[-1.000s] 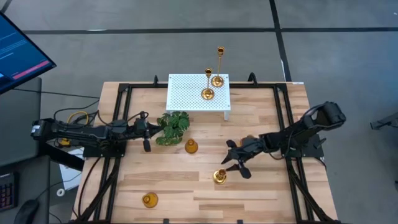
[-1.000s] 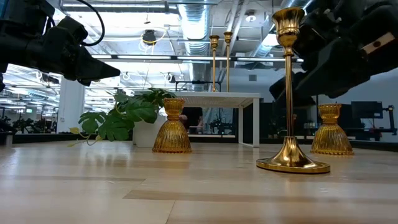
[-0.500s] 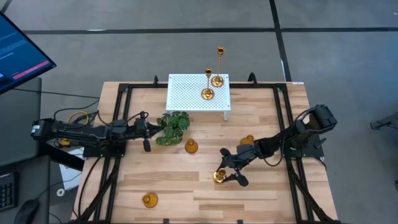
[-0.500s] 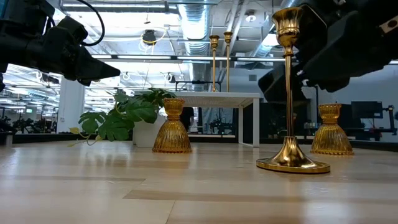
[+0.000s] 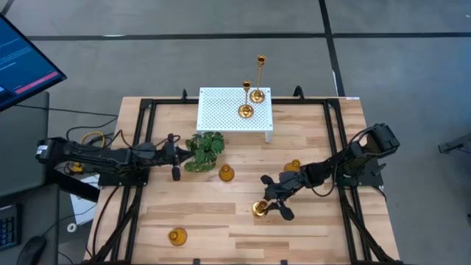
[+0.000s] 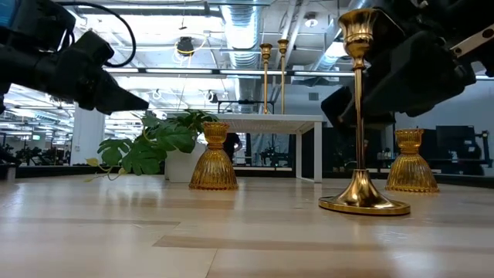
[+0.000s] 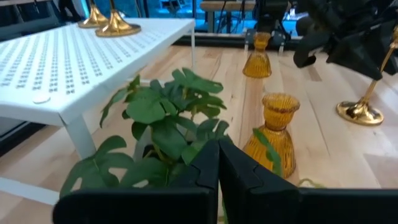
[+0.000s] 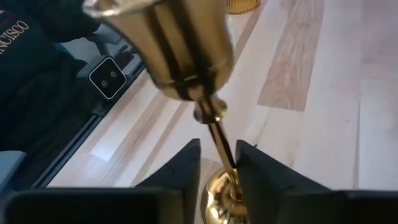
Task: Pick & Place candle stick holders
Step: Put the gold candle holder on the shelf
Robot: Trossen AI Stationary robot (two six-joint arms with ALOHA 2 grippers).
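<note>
A tall gold candle stick holder (image 5: pixel 259 209) stands on its round base on the wood table, near the front middle. My right gripper (image 8: pixel 219 155) is open at it, one finger on each side of the thin stem (image 8: pixel 216 132). Three short amber holders sit on the table: one by the plant (image 5: pixel 227 174), one at the front left (image 5: pixel 176 236), one behind my right gripper (image 5: pixel 293 165). Two tall holders (image 5: pixel 246 110) (image 5: pixel 257 96) stand on the white perforated platform (image 5: pixel 221 110). My left gripper (image 7: pixel 218 167) hovers shut beside the plant, holding nothing. My right gripper has its fingers level, coming from the table's right, across the tall holder's stem (image 8: pixel 225 155) in its upper half. One finger (image 8: pixel 252 168) is right beside the stem, but I cannot tell whether it touches. A gap shows on the other side. The holder stands upright on the table.
A green leafy plant (image 5: pixel 204 149) in a white pot stands left of centre, just ahead of my left gripper. Black frame rails (image 5: pixel 132 184) run along both table sides. A monitor (image 5: pixel 22 62) sits off the table's far left. Bare wood (image 5: pixel 213 217) lies at the front middle.
My right gripper has gone toward the table's left and near edge, up to the tall holder, and its fingers now stand on either side of the stem. The holder has not moved. My left gripper has dipped slightly.
</note>
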